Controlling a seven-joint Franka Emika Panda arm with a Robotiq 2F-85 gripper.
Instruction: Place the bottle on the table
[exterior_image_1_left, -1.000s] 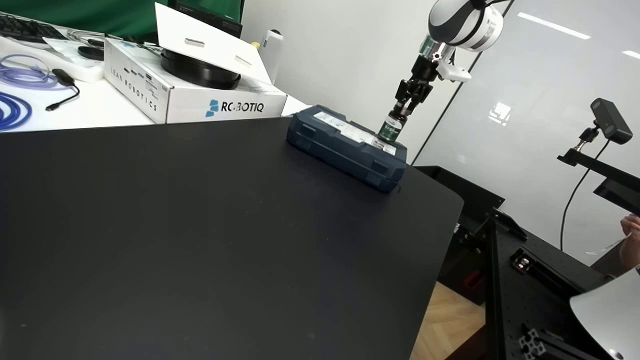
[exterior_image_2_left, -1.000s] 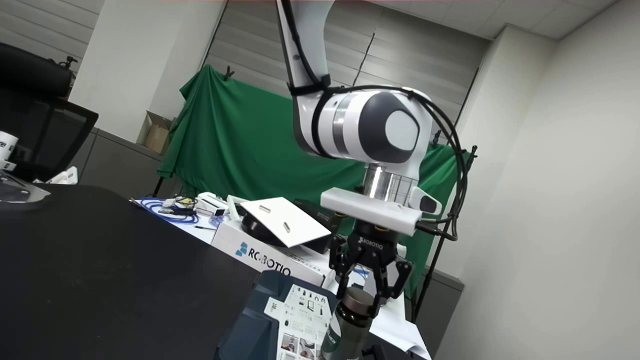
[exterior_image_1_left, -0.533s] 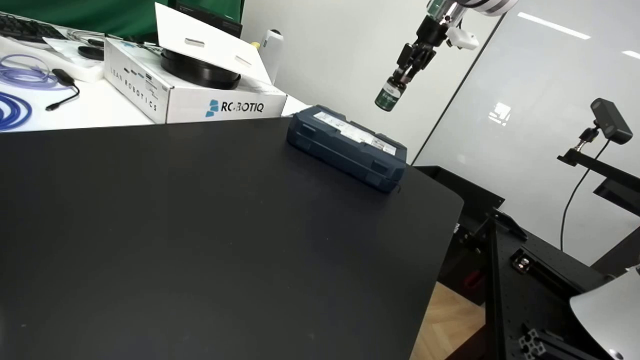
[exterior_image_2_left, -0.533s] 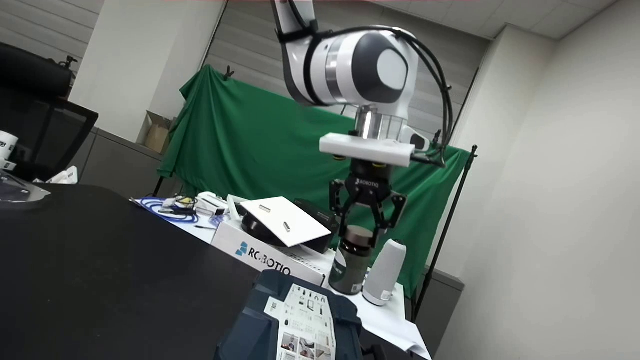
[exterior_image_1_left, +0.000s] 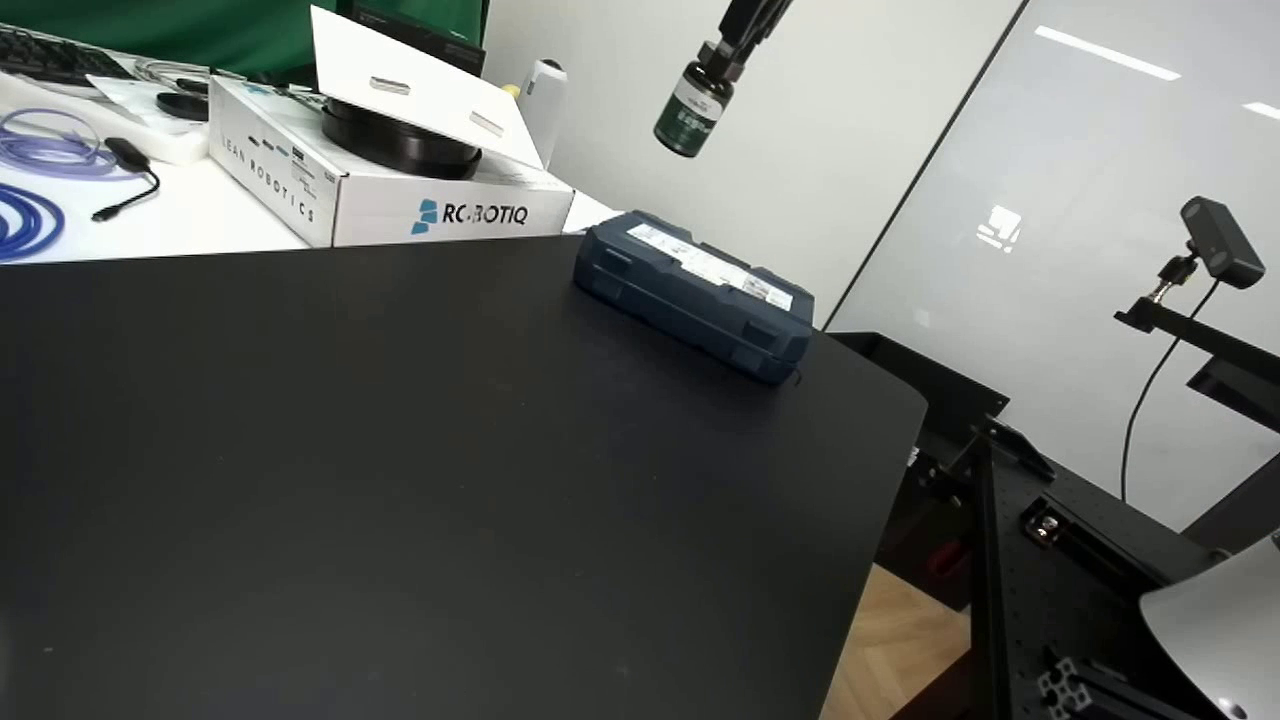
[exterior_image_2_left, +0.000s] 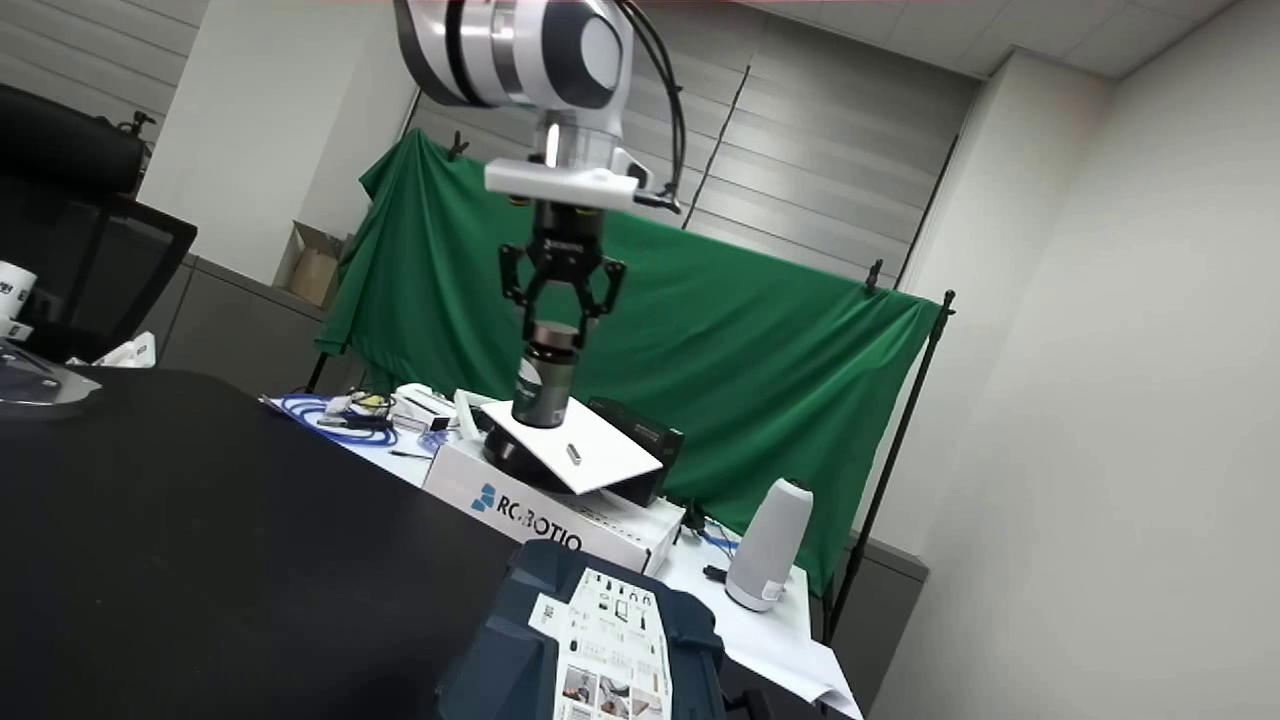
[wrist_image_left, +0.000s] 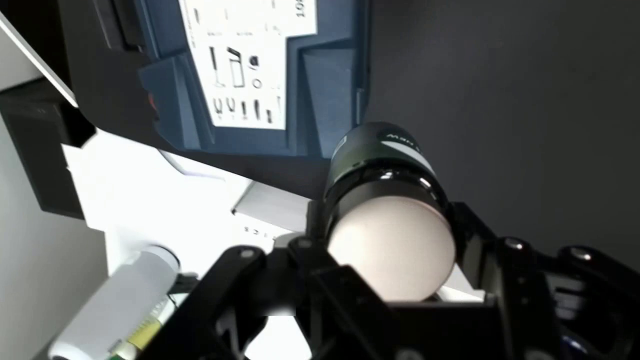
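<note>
Operator: What was the state of the jaws?
Technician: The jaws of the gripper (exterior_image_2_left: 554, 337) were clamped on the bottle (exterior_image_2_left: 543, 388) at its upper end.
Operator: Where was the bottle positioned?
Technician: It was suspended in the air, apart from the table (exterior_image_1_left: 430, 480) and higher than the dark blue case (exterior_image_1_left: 680, 313). A white printed label (exterior_image_1_left: 705, 262) covered part of the case's upper face.

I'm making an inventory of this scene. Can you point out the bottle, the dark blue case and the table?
Bottle (exterior_image_1_left: 692, 108): in an exterior view, on its label.
Dark blue case (exterior_image_1_left: 692, 298): in an exterior view, on its long near side.
Table (exterior_image_1_left: 450, 470): in an exterior view, on its black top.
</note>
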